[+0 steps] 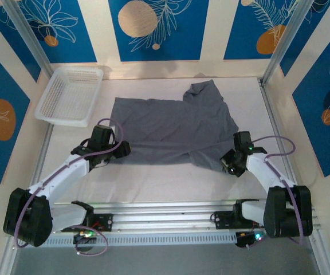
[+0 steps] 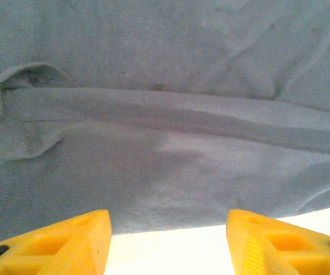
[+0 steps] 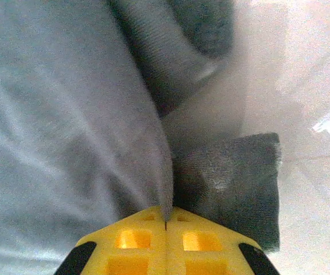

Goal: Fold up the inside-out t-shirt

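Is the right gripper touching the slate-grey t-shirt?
Touching. Right wrist view: the right gripper is shut on a raised fold of the slate-grey cloth t-shirt.

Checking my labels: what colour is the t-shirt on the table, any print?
The t-shirt is plain slate grey, no print visible; the top external view shows it best.

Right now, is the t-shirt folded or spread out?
Mostly spread: the t-shirt lies flat on the table, except for a long fold along its near side, a rumpled far right corner and its near right edge bunched at the right gripper.

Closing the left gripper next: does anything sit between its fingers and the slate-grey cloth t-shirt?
Nothing visible does. The open left gripper faces the slate-grey cloth t-shirt at its near hem, with only bare white tabletop beneath. The right gripper is shut on the shirt's cloth.
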Controlling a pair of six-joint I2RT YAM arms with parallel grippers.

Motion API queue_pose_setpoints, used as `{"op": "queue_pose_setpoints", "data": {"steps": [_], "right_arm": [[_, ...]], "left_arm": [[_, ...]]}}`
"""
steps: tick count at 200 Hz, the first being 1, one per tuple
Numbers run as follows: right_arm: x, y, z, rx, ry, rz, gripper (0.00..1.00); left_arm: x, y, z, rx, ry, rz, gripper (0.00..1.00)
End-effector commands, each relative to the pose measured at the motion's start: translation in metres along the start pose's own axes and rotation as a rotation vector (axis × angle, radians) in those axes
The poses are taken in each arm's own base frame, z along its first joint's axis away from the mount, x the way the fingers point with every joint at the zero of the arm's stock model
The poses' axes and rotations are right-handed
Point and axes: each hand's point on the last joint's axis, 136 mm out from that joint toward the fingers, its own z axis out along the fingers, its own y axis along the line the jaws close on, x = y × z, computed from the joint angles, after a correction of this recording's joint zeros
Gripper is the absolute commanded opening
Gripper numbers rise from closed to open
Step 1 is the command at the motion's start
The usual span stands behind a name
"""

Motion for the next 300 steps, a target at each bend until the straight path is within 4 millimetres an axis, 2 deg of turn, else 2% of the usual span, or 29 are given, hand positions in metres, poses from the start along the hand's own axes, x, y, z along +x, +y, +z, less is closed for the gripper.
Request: {"op": "queue_pose_setpoints", "data": {"steps": [1, 19, 31, 47, 53, 72, 88, 98, 103, 127, 148, 166, 181, 201, 216, 238, 265, 277, 291, 300], "right_arm": [[0.009, 0.023, -0.019, -0.072, 0.019, -0.043, 0.00], [0.007, 0.055, -0.031, -0.130, 0.022, -0.107, 0.00], [-0.007, 0.079, -0.035, -0.158, 0.016, -0.116, 0.00], [-0.037, 0.113, -0.035, -0.200, 0.003, -0.079, 0.00], [-0.054, 0.126, -0.031, -0.218, -0.009, -0.056, 0.00], [-0.107, 0.142, -0.013, -0.191, -0.047, 0.001, 0.00], [-0.145, 0.138, 0.008, -0.111, -0.039, 0.023, 0.18], [-0.156, 0.130, 0.018, -0.072, -0.002, 0.030, 0.34], [-0.158, 0.128, 0.019, -0.072, 0.020, 0.028, 0.38], [-0.145, 0.116, 0.001, -0.143, -0.002, -0.017, 0.48], [-0.108, 0.108, -0.017, -0.214, -0.028, -0.072, 0.49], [-0.060, 0.123, -0.024, -0.332, 0.040, -0.189, 0.49], [-0.026, 0.132, -0.021, -0.334, 0.089, -0.270, 0.49], [0.000, 0.148, -0.011, -0.333, 0.147, -0.299, 0.49], [0.005, 0.156, -0.001, -0.345, 0.177, -0.282, 0.49], [0.003, 0.159, 0.017, -0.289, 0.196, -0.271, 0.51], [-0.006, 0.163, 0.025, -0.252, 0.174, -0.278, 0.49], [-0.012, 0.172, 0.024, -0.265, 0.159, -0.284, 0.32], [-0.020, 0.184, 0.022, -0.286, 0.138, -0.288, 0.00], [-0.026, 0.195, 0.019, -0.302, 0.118, -0.312, 0.00]], "left_arm": [[0.006, 0.005, 0.004, -0.024, 0.017, -0.003, 0.55], [0.006, 0.004, 0.005, -0.025, 0.021, -0.002, 0.55], [0.006, 0.004, 0.008, -0.023, 0.027, -0.003, 0.55], [0.007, 0.003, 0.012, -0.019, 0.040, -0.003, 0.55], [0.008, 0.003, 0.014, -0.021, 0.048, -0.003, 0.55], [0.013, 0.004, 0.020, -0.020, 0.067, -0.011, 0.55], [0.016, 0.002, 0.022, -0.004, 0.071, -0.016, 0.55], [0.015, 0.000, 0.021, 0.001, 0.070, -0.016, 0.56], [0.017, 0.000, 0.021, -0.001, 0.074, -0.014, 0.56], [0.019, 0.002, 0.017, -0.010, 0.074, -0.009, 0.56], [0.017, -0.004, 0.014, 0.010, 0.069, -0.006, 0.56], [0.013, -0.017, 0.011, 0.048, 0.068, 0.021, 0.57], [0.010, -0.031, 0.010, 0.093, 0.069, 0.060, 0.58], [0.009, -0.044, 0.010, 0.116, 0.082, 0.104, 0.59], [0.010, -0.047, 0.012, 0.114, 0.091, 0.114, 0.60], [0.015, -0.047, 0.013, 0.112, 0.093, 0.109, 0.60], [0.018, -0.042, 0.011, 0.099, 0.084, 0.101, 0.60], [0.018, -0.041, 0.010, 0.095, 0.084, 0.104, 0.60], [0.016, -0.042, 0.009, 0.095, 0.079, 0.107, 0.60], [0.014, -0.044, 0.010, 0.100, 0.076, 0.109, 0.60]]}}
